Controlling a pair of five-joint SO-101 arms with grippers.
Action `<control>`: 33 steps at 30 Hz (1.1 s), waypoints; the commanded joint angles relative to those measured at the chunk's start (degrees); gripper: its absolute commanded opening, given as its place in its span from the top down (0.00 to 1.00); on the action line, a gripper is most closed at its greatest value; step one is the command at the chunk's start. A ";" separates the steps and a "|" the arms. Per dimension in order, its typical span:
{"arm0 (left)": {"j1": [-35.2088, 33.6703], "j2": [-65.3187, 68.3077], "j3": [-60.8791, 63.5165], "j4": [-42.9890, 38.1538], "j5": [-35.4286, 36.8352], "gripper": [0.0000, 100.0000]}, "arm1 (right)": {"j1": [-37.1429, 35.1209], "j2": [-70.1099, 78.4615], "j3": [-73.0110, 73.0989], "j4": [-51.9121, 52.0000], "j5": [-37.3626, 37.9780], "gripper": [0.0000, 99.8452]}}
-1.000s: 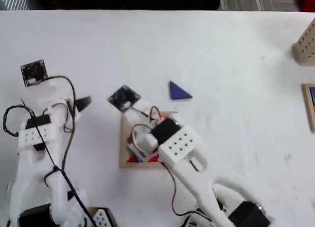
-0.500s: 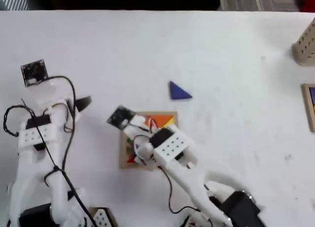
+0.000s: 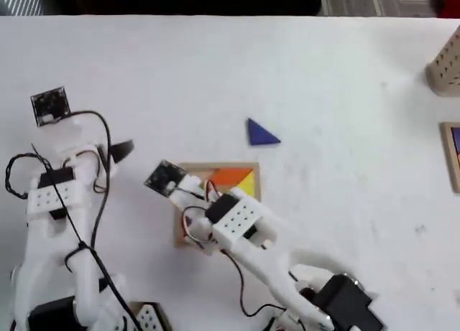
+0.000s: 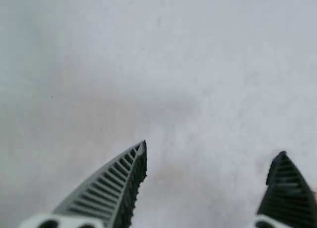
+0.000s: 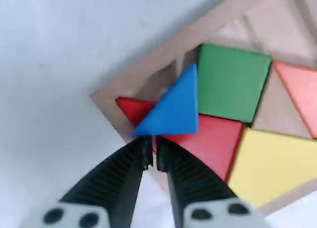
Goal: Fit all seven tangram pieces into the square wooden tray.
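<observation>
The square wooden tray point(image 3: 215, 166) lies mid-table under my right arm point(image 3: 233, 220). In the right wrist view its rim point(image 5: 148, 72) frames a green square point(image 5: 233, 82), a red piece point(image 5: 208, 139), a yellow piece point(image 5: 270, 163) and an orange one point(image 5: 299, 89). A small blue triangle point(image 5: 173, 107) lies askew over the red piece at the tray's corner. My right gripper point(image 5: 152, 156) is shut, its tips at that triangle's corner. Another blue triangle point(image 3: 262, 133) rests on the table beyond the tray. My left gripper point(image 4: 212, 156) hangs open over bare table, also seen at the left point(image 3: 122, 150).
A pegged wooden block point(image 3: 445, 65) stands at the far right, and another wooden frame point(image 3: 451, 155) pokes in at the right edge. Open white tabletop stretches between the tray and those. Cables trail along both arms.
My right arm has drawn back toward the near left over the tray, uncovering the orange and yellow pieces. The left arm has not moved.
</observation>
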 commanded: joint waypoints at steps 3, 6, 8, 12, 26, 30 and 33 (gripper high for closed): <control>0.57 -2.07 -1.14 -1.14 -0.44 0.62 | -1.63 0.13 -3.52 -0.75 -4.48 0.98; 0.57 -2.15 -1.14 -1.14 -0.44 0.62 | -3.38 0.13 -4.40 -0.84 -5.63 0.98; 0.57 -2.15 -1.14 -1.14 -0.44 0.62 | -4.88 0.13 -4.57 -0.84 -5.63 0.98; 0.57 -2.15 -1.14 -1.14 -0.44 0.62 | -6.11 0.04 -4.40 -0.84 -5.63 0.98; 0.48 -2.15 -1.14 -1.14 -0.53 0.62 | 5.93 -10.95 -7.12 5.93 -5.19 0.98; 0.48 -2.15 -1.14 -1.14 -0.53 0.62 | 7.96 -8.31 -6.33 3.30 -5.10 0.98; 0.40 -2.15 -1.14 -1.14 -0.53 0.62 | 7.87 -3.38 -5.10 0.13 -5.10 0.98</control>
